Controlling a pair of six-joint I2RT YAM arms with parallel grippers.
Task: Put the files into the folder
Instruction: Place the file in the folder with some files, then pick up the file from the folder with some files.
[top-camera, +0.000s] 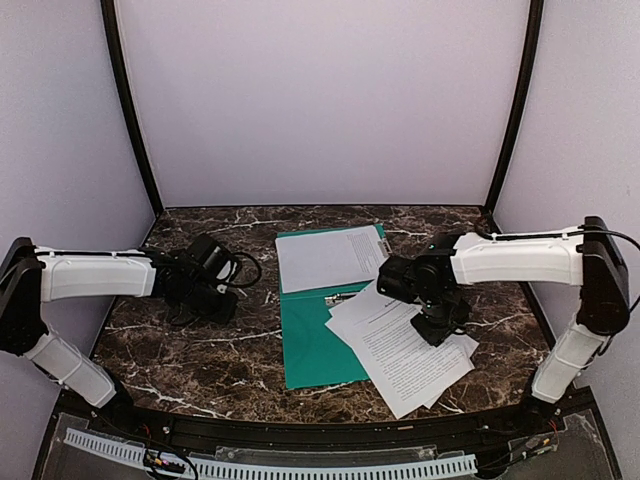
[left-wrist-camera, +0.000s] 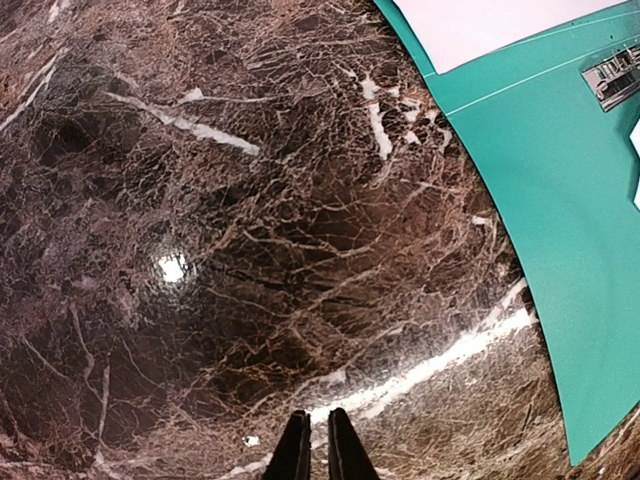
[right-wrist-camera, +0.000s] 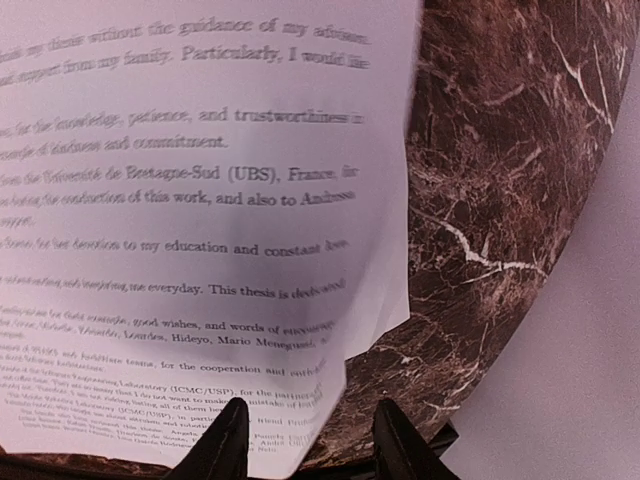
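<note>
The teal-green folder (top-camera: 312, 345) lies flat at mid-table, its metal clip (left-wrist-camera: 612, 80) showing in the left wrist view. Two white printed files (top-camera: 405, 350) lie overlapped to its right, their left corner over the folder's edge. My right gripper (top-camera: 437, 328) hovers over these sheets and is open. In the right wrist view its left finger is above the top sheet's (right-wrist-camera: 190, 220) near corner and its right finger is above bare table, gripping nothing. My left gripper (left-wrist-camera: 318, 445) is shut and empty, over the marble left of the folder (left-wrist-camera: 540, 230).
Another white printed sheet (top-camera: 328, 257) covers the folder's far half. The dark marble table (top-camera: 200, 355) is enclosed by pale walls with black corner posts. A cable loops beside the left wrist (top-camera: 245, 268).
</note>
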